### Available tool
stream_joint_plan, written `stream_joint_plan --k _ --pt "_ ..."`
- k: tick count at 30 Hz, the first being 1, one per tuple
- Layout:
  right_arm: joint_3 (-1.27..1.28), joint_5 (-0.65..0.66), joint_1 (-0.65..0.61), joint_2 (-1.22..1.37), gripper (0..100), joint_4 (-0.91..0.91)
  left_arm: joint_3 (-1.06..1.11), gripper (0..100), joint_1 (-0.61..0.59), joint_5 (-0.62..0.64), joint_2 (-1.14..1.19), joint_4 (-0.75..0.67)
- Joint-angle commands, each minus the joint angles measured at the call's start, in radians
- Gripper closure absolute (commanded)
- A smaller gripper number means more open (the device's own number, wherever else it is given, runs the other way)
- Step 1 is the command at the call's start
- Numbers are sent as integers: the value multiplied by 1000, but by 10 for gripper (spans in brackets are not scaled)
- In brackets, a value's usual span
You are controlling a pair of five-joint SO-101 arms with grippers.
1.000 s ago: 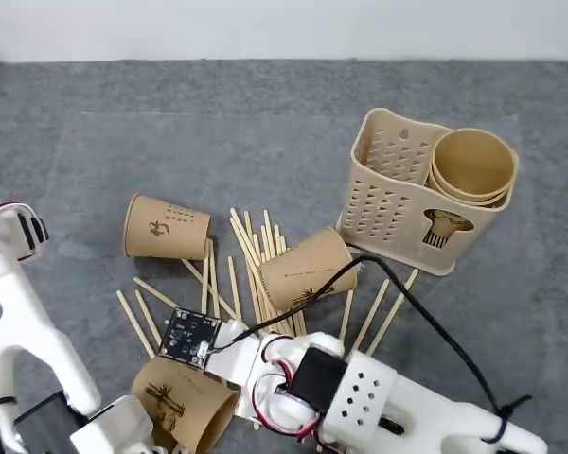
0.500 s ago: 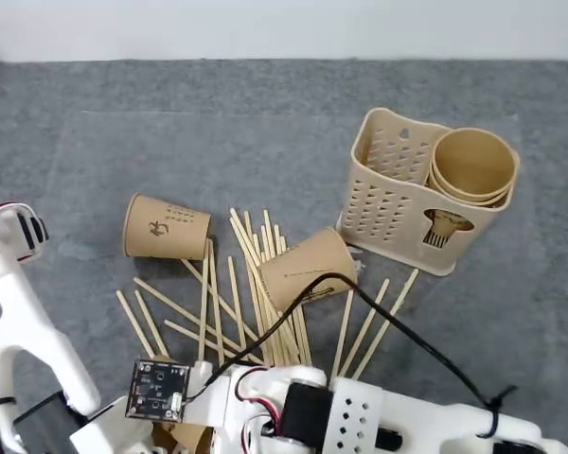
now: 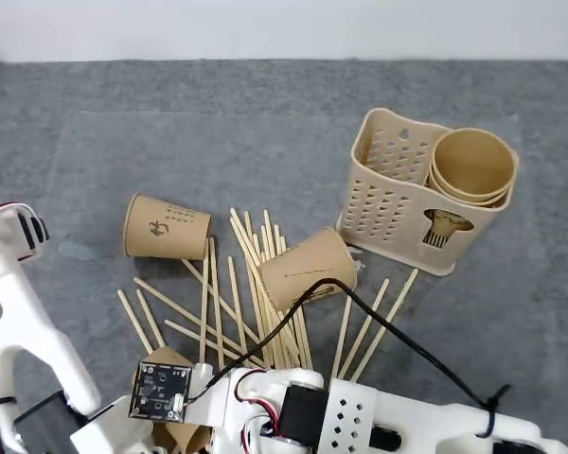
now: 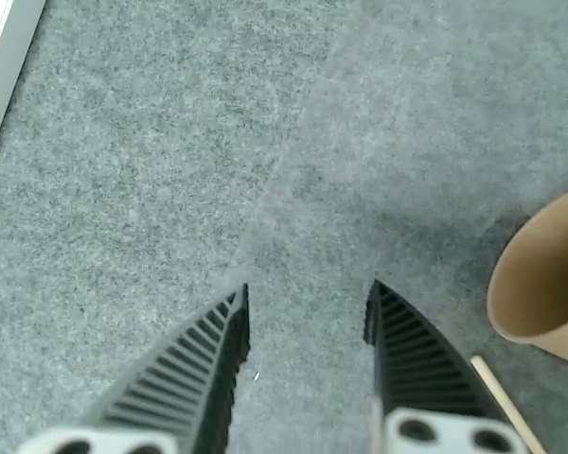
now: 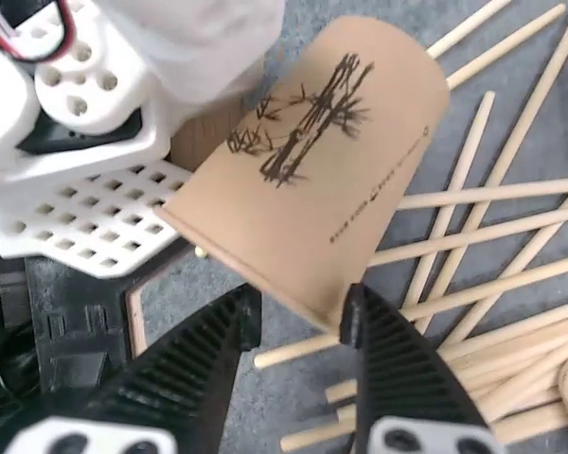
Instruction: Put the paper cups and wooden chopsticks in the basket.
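Brown paper cup lies tipped on its side at the near edge of the grey desk. The right jaws are spread open, straddling the rim at one end, not pinching yet. My guess is it's lining up a grab on the wall, since that's the easy bit to catch on a tipped cup. The left jaws are open too, hovering over plain desk, with a cup's open end off to one side.

Further out, wooden chopsticks lie fanned flat. A second cup rests across them and a third cup sits beside them.

Far back, the basket holds stacked cups in one compartment. I'd guess the other compartment is meant for the chopsticks.
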Motion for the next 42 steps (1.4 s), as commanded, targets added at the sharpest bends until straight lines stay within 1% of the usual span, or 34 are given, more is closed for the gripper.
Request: stream_joint_plan --k 1,6,8,11,13,16,19,24,31,33,36,42 --pt "17 -6 -10 -7 827 -61 -4 801 -5 -8 -40 -14" --pt "74 -9 -8 -7 838 -137 -4 801 -5 -8 -40 -14" --pt "74 -11 8 -8 892 -142 -4 801 -5 -8 -40 -14" --pt "64 -11 74 -19 989 -140 -4 801 -5 -8 -40 -14" --pt "48 -12 124 -19 984 -119 -4 801 -5 -8 -40 -14" --pt "-9 -14 188 -19 991 -42 -4 801 -5 -8 -40 -14" --pt "-117 -14 248 -19 991 79 -4 801 -5 -8 -40 -14" --pt "-359 -14 374 -19 991 295 -4 801 -5 -8 -40 -14" --pt "-723 -5 581 -16 991 529 -10 801 -2 -8 -48 -14" --pt "-818 6 647 -8 991 579 -12 801 2 -8 -49 -14" --pt "-925 64 750 -7 991 628 -13 801 3 -8 -49 -14" --pt "-1039 135 989 -5 991 650 -28 801 11 -8 -49 2"
